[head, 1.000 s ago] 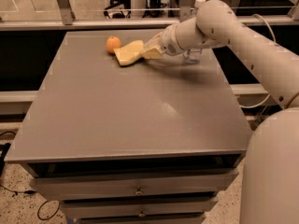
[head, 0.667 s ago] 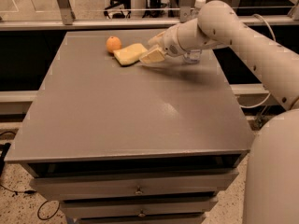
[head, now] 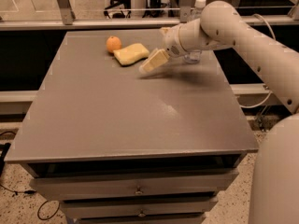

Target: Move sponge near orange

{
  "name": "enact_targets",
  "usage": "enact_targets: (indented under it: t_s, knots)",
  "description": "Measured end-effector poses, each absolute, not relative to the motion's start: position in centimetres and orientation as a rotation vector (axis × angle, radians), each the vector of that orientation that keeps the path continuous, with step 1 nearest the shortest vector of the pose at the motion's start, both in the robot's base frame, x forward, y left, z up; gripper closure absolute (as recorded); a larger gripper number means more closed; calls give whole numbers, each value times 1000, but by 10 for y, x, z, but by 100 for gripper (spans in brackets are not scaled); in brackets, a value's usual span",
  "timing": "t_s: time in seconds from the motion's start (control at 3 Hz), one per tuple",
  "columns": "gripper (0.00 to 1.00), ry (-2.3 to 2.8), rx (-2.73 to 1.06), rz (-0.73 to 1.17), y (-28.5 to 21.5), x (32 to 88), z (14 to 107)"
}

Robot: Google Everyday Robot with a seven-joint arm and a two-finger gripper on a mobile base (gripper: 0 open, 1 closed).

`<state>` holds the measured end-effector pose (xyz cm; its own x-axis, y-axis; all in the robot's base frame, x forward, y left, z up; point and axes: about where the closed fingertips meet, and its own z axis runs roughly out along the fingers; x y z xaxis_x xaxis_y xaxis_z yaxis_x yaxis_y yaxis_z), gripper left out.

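My arm hides most of a bottle (head: 200, 3) at the back of the desk (head: 117, 120). The sponge (head: 131, 53) lies right next to the orange (head: 113, 44). My tool (head: 150, 63) is just beside the sponge, and it is wide open.

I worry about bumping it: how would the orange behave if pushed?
It would probably roll: the orange is a smooth ball on a flat table top. The sponge beside it looks soft, so it likely wouldn't block it firmly. The gripper hovers on the sponge's other side, apparently clear of both.
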<state>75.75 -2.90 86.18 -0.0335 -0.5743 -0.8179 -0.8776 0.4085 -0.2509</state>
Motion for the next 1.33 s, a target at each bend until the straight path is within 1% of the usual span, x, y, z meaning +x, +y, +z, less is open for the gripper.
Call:
enact_targets:
  t_s: [0.33,0.67,1.0,1.33]
  knots:
    - [0,1635,-1244,545,-18,718,872]
    - [0,1499,-1213,750,-14,656,883]
    - [0,1379,-1227,841,-21,610,909]
    - [0,1290,-1253,846,-45,574,945]
